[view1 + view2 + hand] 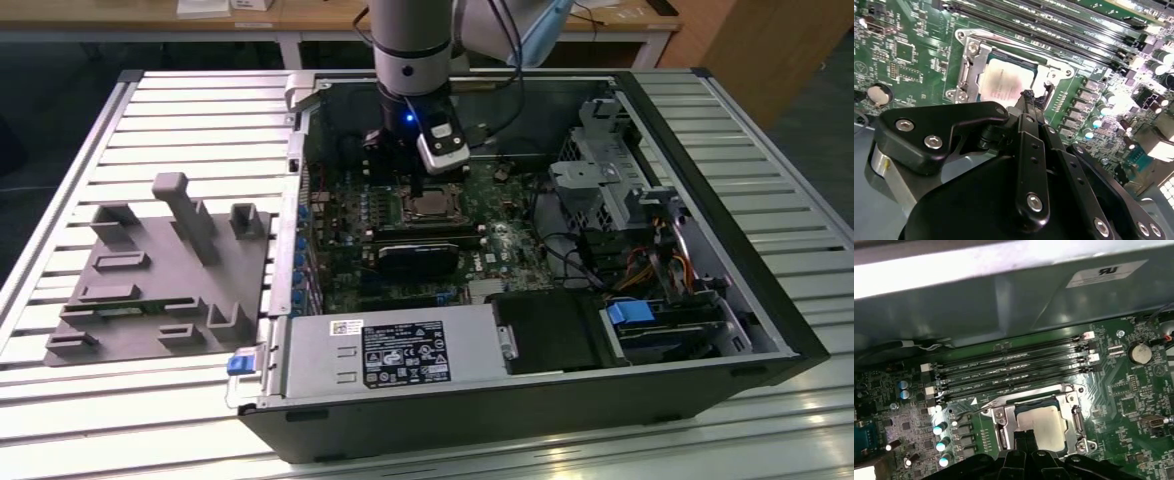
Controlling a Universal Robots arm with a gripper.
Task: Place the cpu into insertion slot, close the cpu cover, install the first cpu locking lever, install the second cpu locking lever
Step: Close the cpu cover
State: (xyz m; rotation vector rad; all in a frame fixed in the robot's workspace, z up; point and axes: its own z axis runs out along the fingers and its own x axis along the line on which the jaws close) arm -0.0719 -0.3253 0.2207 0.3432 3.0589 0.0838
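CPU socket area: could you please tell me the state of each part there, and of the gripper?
cpu, lying flat in the cover's window.
cpu cover, lowered flat around the cpu.
locking lever, along the cover's edge; latched or not, unclear.
gripper, shut, tips beside the cpu cover.

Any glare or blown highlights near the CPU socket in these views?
Second wrist view: the capacitors and the board around them are blown out white, while the cpu is evenly lit. First wrist view: a washed-out bright band runs along the case wall, and the cpu has only a mild sheen. Exterior view: the cpu sits in dim case shade, and the slatted table shows bright reflections.
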